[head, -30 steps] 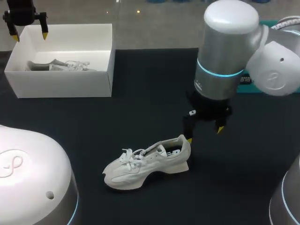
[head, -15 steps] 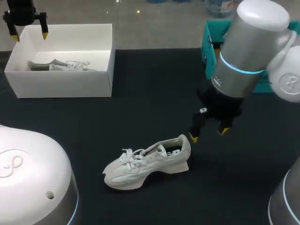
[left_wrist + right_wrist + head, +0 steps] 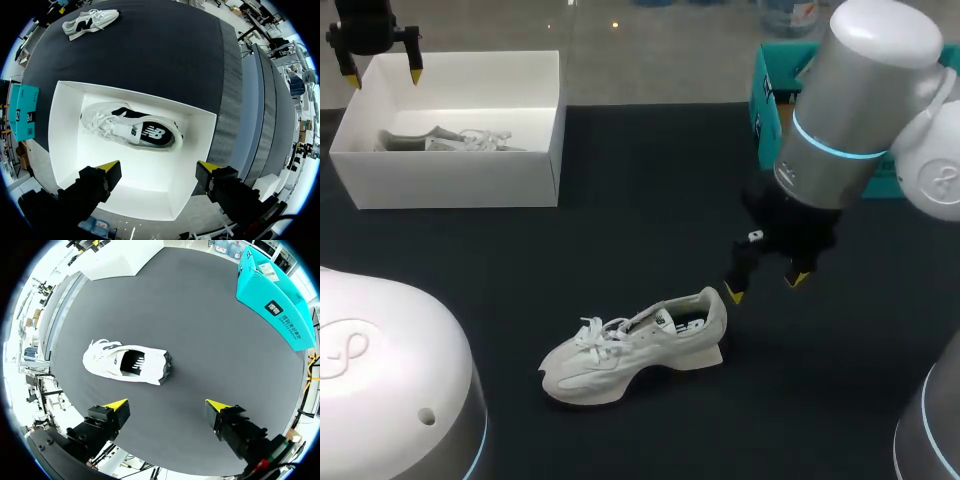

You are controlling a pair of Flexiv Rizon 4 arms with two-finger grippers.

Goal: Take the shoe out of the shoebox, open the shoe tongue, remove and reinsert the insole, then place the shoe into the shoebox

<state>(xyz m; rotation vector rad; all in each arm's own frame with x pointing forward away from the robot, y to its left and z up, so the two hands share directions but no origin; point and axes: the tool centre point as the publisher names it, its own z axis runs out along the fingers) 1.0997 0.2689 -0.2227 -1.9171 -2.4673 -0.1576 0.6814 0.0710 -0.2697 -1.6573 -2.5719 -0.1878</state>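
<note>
Right claw [image 3: 767, 286]: fingers spread wide, nothing in them. It hangs above the bench [image 3: 620, 200], just past the heel of the shoe [image 3: 635, 345], not touching it. In the right wrist view the shoe sits ahead of the claw, with bare bench between the two yellow tips.

The shoe is white and out on the bench, upright on its sole near the front middle, well apart from the shoebox [image 3: 450, 180]. In the head view its toe points to my left and its heel towards the right claw. The laces are loose over the front, and the dark lining shows through the opening.

Left claw [image 3: 159, 167]: also wide open and empty. It hovers over the far left corner of the shoebox, clear of the walls.

The shoebox is white, has no lid on it, and stands at the far left of the bench. A second shoe [image 3: 132, 129] sits upright on the box floor (the same white pair, as far as I can tell).

A teal box [image 3: 272, 300] stands at the far right of the bench, behind my right arm.
</note>
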